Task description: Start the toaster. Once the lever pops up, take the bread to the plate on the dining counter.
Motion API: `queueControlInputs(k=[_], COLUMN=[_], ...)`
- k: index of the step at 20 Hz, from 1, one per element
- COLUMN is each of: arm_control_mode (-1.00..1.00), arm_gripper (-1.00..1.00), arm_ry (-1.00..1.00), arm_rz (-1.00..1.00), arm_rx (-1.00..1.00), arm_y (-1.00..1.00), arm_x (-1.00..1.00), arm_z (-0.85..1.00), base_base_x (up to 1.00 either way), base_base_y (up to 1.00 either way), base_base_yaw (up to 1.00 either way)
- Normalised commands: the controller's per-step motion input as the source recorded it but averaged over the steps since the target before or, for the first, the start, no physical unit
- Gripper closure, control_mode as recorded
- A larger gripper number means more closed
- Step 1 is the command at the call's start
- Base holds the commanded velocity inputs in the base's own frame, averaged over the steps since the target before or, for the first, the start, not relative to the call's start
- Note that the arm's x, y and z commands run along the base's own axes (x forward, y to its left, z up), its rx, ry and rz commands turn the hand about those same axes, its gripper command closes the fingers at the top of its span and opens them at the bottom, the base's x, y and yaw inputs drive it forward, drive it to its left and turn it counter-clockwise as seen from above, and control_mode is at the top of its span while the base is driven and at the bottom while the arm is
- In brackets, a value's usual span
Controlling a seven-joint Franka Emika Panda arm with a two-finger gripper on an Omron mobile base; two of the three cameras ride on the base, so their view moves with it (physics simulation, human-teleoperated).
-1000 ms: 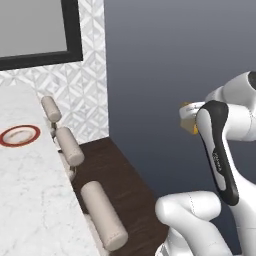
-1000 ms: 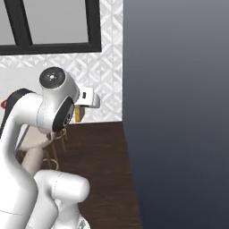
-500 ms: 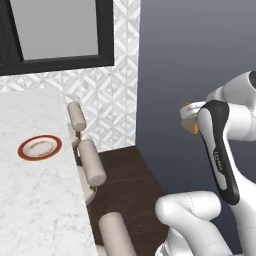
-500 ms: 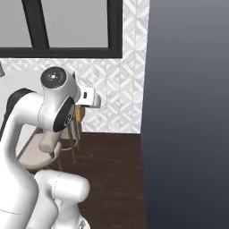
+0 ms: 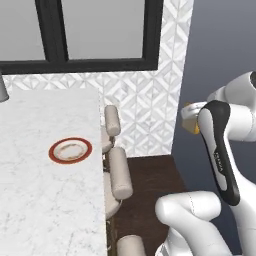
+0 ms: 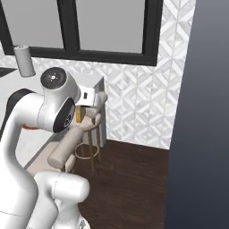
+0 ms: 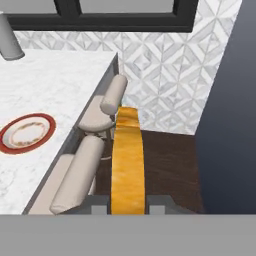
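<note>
Clamped between the fingers of the hand [image 7: 128, 207], the bread [image 7: 127, 160] is seen edge-on in the hand view, its golden-brown crust running up toward 12 o'clock. Beneath it lie dark wood floor and 2 beige stools [image 7: 80, 170] set along the edge of the white marble tabletop [image 7: 50, 90]. The red-rimmed plate [image 7: 26, 132] is seen on that tabletop at about 9 o'clock from the bread, well apart from it. In the left base view the plate [image 5: 70, 150] is seen near the tabletop's stool-side edge, with the hand [image 5: 190, 120] held in the air at 3 o'clock, beyond the stools.
</note>
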Motion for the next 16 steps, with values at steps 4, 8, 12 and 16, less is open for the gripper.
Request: queueControlInputs(k=[4, 8, 12, 16], arm_control_mode=[1.00, 1.00, 1.00, 1.00], arm_gripper=[1.00, 1.00, 1.00, 1.00], arm_ry=[0.00, 0.00, 0.00, 0.00], arm_rz=[0.00, 0.00, 0.00, 0.00], arm_rx=[0.00, 0.00, 0.00, 0.00], arm_y=[0.00, 0.00, 0.00, 0.00], arm_x=[0.00, 0.00, 0.00, 0.00], arm_z=[0.00, 0.00, 0.00, 0.00], base_base_x=[0.67, 0.67, 0.62, 0.61], base_base_y=[-0.03, -0.16, -0.18, -0.14], base_base_yaw=[0.43, 0.45, 0.46, 0.48])
